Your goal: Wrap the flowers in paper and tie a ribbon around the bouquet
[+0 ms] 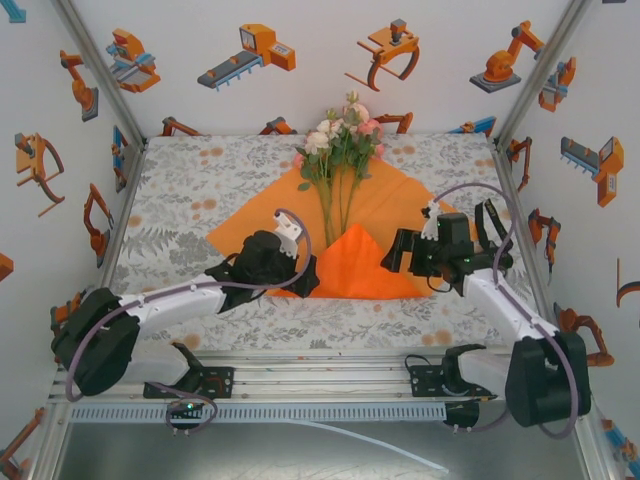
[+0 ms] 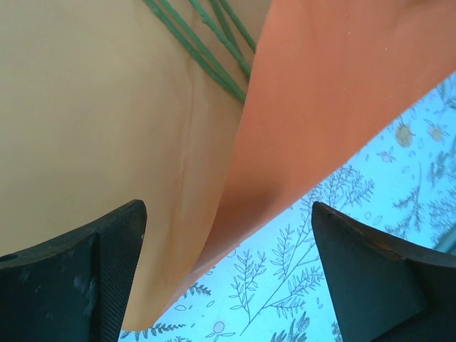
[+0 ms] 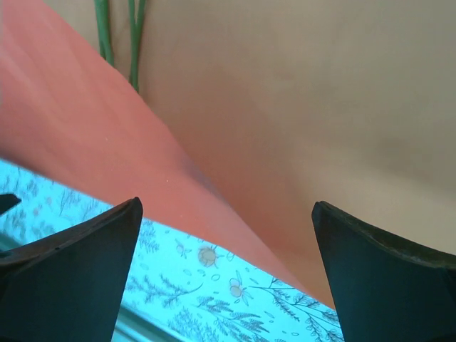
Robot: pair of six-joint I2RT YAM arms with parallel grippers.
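left arm [image 1: 178, 305] / right arm [image 1: 500, 300]: white links, black joints | cables [image 1: 478, 185]: grey-purple loops | jaws: black, wedge-shaped

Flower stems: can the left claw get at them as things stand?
Probably yes, higher up. The open left claw sits by the folded-up corner of the paper, which covers the stem ends; beyond the fold the flower stems lie bare.

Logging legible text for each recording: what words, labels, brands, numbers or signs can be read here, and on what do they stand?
No text can be read.
The wall prints of orange robot tools: small pale label patches, too small to read.
The paper, flowers and tablecloth: no writing seen.
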